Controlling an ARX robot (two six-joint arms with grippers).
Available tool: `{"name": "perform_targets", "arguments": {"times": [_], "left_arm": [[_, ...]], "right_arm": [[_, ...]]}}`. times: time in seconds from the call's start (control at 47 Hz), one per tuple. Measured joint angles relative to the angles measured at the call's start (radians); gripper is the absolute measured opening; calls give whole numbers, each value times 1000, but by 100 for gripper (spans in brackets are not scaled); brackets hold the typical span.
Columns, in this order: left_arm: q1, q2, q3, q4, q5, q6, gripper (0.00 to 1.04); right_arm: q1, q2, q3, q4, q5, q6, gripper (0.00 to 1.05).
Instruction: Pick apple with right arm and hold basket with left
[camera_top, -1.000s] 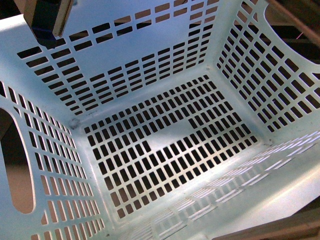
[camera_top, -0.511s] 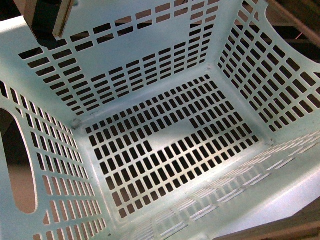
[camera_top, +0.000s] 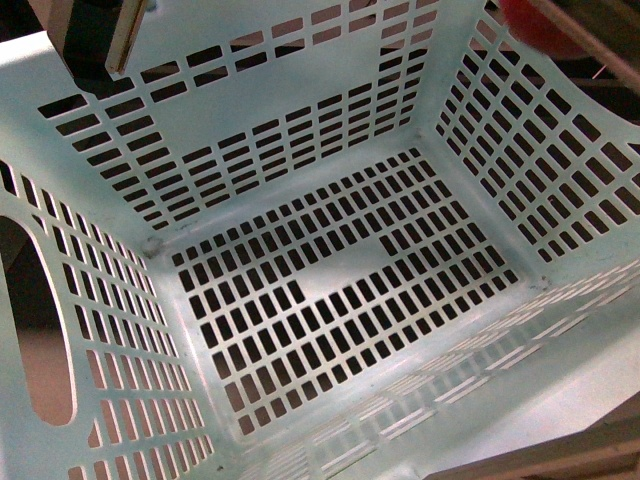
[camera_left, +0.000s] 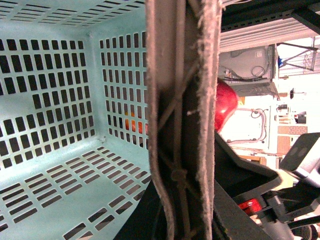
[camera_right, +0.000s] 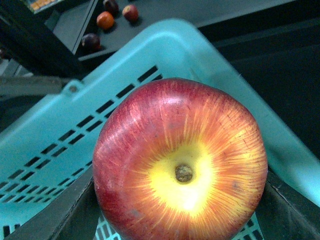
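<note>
The right gripper (camera_right: 180, 220) is clamped on the apple (camera_right: 180, 160), holding it above the basket (camera_right: 60, 130) rim. The left finger (camera_left: 167, 100) stands beside the basket wall; I cannot tell whether it grips.

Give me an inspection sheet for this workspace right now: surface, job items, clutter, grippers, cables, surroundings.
Surface: grey surface beyond the basket; nothing seen under the basket itself.
Job's things: basket has nothing inside; apple is by its rim, held.
Clutter: four small fruits on the grey surface; something orange shows through the basket's slots.
Grippers: right gripper shut on the apple; left gripper at the basket's wall, grip unclear.
Cables: dark cables on equipment behind.
Surroundings: grey box and metal framing in the background.
</note>
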Motion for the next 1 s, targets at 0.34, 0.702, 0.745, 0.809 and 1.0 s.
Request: {"name": "perform_targets", "arguments": {"times": [0.34,0.702,0.745,0.809,1.0], "left_arm": [[0,0,0,0,0,0,8],[0,0,0,0,-10,3,8],[0,0,0,0,-11,5,8],[0,0,0,0,-7,6,8],[0,0,0,0,3,2,8]], "right_arm": [[15,-12,-4,-37,15,6,97],[-157,-348,-105,-193,259,-10,96],[-180,-391,-134,-220,299,-24,96],[-205,-443,-174,-240,342,-40,96],[-214,-464,-183,-243,341,-55,96]]}}
